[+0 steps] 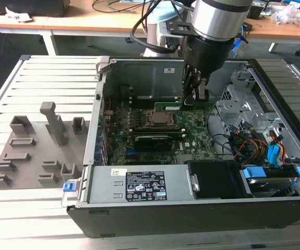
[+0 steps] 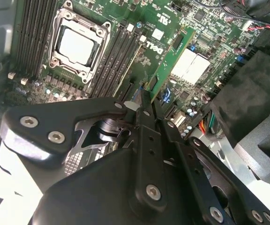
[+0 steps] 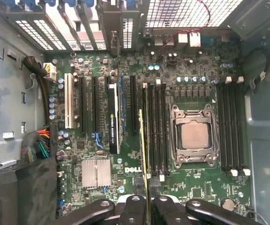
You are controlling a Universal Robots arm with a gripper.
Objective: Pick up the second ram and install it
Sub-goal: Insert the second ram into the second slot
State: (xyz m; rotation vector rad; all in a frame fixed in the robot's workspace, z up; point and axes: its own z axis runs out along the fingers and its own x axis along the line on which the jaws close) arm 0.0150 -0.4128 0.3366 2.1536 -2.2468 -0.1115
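The second ram (image 1: pixel 184 105), a thin green stick with dark chips, is held inside the open computer case (image 1: pixel 95 156), with my gripper (image 1: pixel 196 96) shut near its middle. The second wrist view shows the stick (image 2: pixel 175 56) slanting out from my gripper (image 2: pixel 146 96) over the motherboard (image 2: pixel 149 23). Edge-on in the first wrist view, the stick (image 3: pixel 142 140) hangs beside the black memory slots (image 3: pixel 156 131) next to the CPU socket (image 3: pixel 194 136), in my gripper (image 3: pixel 146 199). I cannot tell whether it touches a slot.
A black card (image 1: pixel 152 141) stands in a slot in front of the CPU socket (image 1: pixel 160 119). The power supply (image 1: pixel 139 182) fills the case's near side; cables and drive bays (image 1: pixel 259 146) crowd the exterior view's right. A grey fixture (image 1: pixel 35 146) lies on the table outside.
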